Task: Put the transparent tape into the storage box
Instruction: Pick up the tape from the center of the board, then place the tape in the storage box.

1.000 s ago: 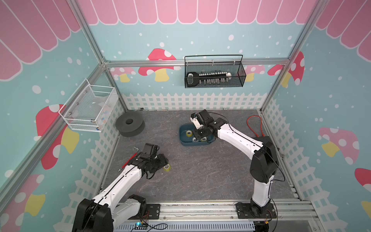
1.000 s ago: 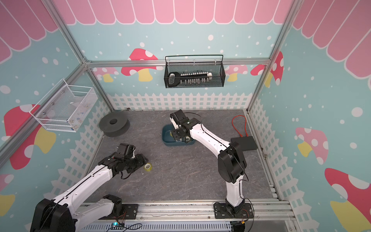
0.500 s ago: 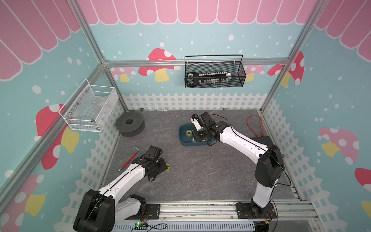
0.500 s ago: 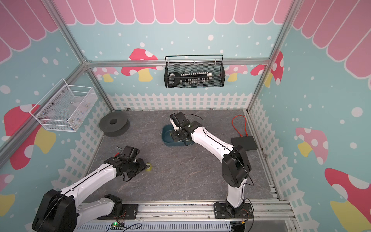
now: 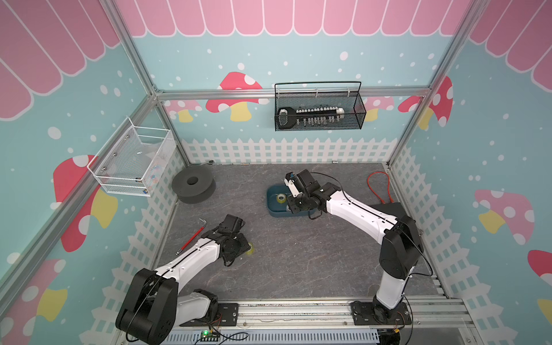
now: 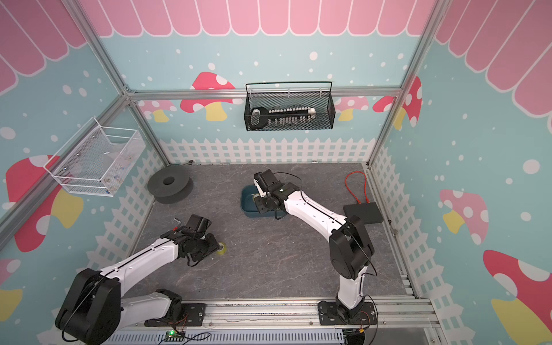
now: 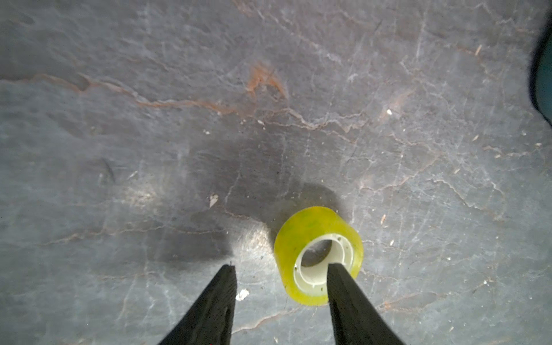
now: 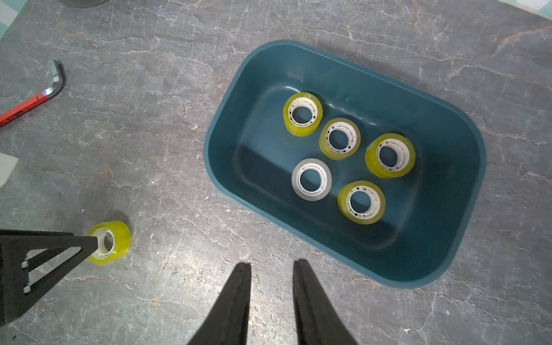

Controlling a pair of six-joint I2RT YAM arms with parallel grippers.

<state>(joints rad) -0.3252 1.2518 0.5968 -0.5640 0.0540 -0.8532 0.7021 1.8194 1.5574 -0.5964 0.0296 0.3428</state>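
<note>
A yellowish transparent tape (image 7: pixel 316 236) roll lies flat on the grey floor, also seen as the tape (image 8: pixel 118 236) and in a top view as the tape (image 5: pixel 250 248). My left gripper (image 7: pixel 282 266) is open over it: one finger tip sits in the roll's white core, the other stands apart outside the roll. The storage box (image 8: pixel 448 125), a teal tub, holds several rolls lying flat. My right gripper (image 8: pixel 272 263) hovers beside the box's near wall, open by a narrow gap with nothing in it. In both top views the right wrist covers part of the storage box (image 5: pixel 272 206).
A red-handled hex key (image 5: pixel 191 237) lies left of the left arm. A dark grey foam spool (image 5: pixel 193 185) sits at the back left. A black wire basket (image 5: pixel 318 110) and a white mesh basket (image 5: pixel 131 161) hang on the walls. An orange cable (image 5: pixel 378 186) and a black block (image 5: pixel 391 209) lie at the right.
My left wrist has come down and forward over the loose roll, which it now partly hides from above, and its jaws have narrowed. The right arm has barely shifted at the box.
</note>
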